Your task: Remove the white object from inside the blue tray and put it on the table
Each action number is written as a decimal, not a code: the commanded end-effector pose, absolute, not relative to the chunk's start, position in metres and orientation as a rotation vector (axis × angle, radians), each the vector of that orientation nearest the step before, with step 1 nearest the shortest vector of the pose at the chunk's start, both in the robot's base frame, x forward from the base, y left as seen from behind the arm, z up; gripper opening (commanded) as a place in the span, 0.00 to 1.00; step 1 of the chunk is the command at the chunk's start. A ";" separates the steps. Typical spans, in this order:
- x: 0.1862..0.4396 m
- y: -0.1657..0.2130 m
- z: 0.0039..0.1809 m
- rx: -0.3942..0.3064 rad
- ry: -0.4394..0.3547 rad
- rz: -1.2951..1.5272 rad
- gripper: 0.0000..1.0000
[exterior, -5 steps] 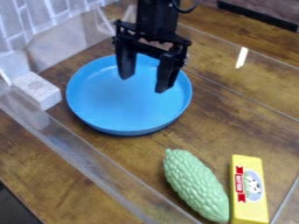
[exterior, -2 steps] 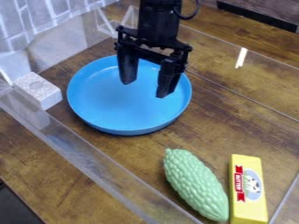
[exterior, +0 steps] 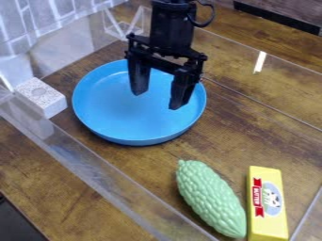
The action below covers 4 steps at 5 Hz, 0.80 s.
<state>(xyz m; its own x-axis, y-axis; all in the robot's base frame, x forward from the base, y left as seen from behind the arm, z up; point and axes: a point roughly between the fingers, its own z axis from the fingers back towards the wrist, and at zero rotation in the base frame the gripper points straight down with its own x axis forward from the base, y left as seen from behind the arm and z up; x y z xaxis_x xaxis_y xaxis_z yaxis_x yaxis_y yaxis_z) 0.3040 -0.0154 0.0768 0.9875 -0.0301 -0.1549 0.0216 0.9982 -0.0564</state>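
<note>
White block (exterior: 38, 94): on the table just left of the tray, outside its rim, near the left edge of view; it is not in the tray, so judging by how things lie the task looks done
Handling: looks like a small rigid block with rough, speckled faces, probably light and not slippery; its flat opposite sides would be the place to pinch it, from above
Tray (exterior: 104, 127): round, shallow, bright blue; the bare floor that shows holds nothing
Claw (exterior: 164, 87): black, pointing down over the right half of the tray, fingers spread wide and gripping nothing
Table (exterior: 75, 193): dark wood with grain; a clear sheet or low barrier runs across the foreground with glare
Gourd (exterior: 210, 198): green, bumpy, lying on the table at lower right, well apart from the tray
Yellow pack (exterior: 266, 203): flat, just right of the gourd, its red label reading "BUTTER"
Hard to tell: the tray floor behind the fingers is covered; whether the fingertips touch the tray is unclear; the arm above the claw is cut off at the top; the block's material is a guess
</note>
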 end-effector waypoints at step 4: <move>0.316 -0.025 0.083 -0.071 0.118 -0.060 1.00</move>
<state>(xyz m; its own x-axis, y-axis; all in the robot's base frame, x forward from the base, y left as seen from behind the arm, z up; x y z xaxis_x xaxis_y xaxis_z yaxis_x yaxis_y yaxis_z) 0.3055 -0.0184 0.0676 0.9834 -0.0430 -0.1762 0.0303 0.9968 -0.0741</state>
